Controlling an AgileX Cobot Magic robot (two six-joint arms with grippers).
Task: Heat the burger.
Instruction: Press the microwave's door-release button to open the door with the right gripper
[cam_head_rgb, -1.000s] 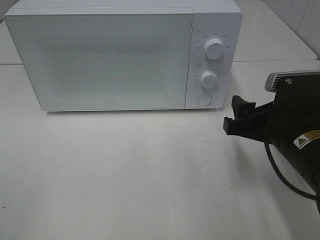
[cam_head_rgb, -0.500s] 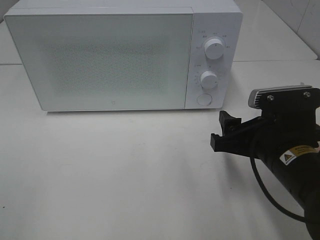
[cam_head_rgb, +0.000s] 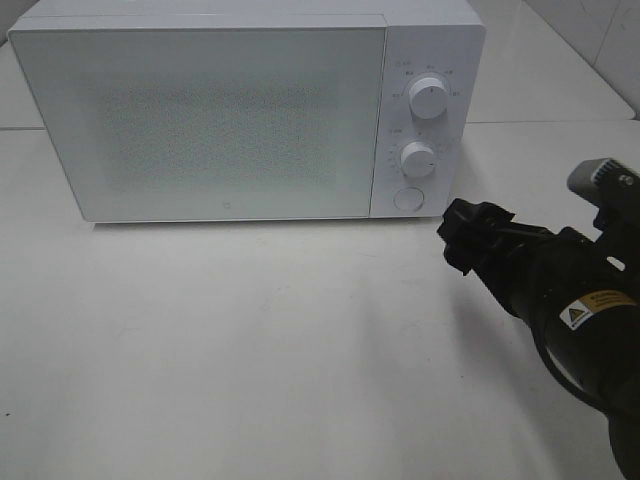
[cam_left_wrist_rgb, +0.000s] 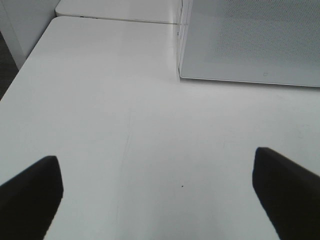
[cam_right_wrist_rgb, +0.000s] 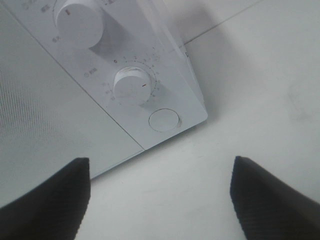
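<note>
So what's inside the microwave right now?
Cannot tell. The microwave has its door shut, and the dotted window looks opaque in the high view and both wrist views. Anything inside is hidden behind it.

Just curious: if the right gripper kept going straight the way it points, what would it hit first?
Probably the control panel of the microwave, near its round button. The right gripper points that way, though depth is unclear.
</note>
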